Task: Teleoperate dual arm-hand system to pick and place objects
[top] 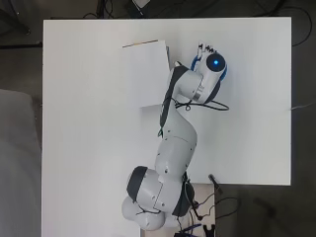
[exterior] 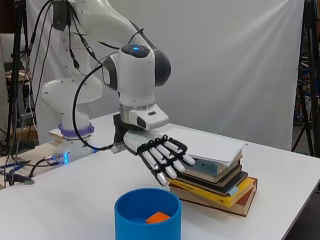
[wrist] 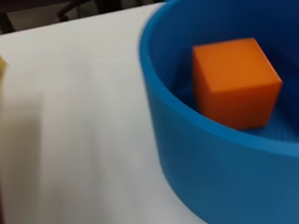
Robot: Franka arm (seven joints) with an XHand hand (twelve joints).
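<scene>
An orange cube [wrist: 236, 79] is being held in a blue bowl [exterior: 147, 220] on the counter [exterior: 60, 200], the robot hand [exterior: 162, 155] being kept open and empty near it, beside stacked books [exterior: 220, 185].

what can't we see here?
- Bowl: overhead view, almost all under the arm.
- Cube: side view, mostly behind the bowl's wall; absent overhead.
- Hand: absent from wrist view.
- Books: wrist view shows only a blurred edge.

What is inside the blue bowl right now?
An orange cube sits on the floor of the blue bowl. The near wall hides part of the floor, so anything else there cannot be seen.
</scene>
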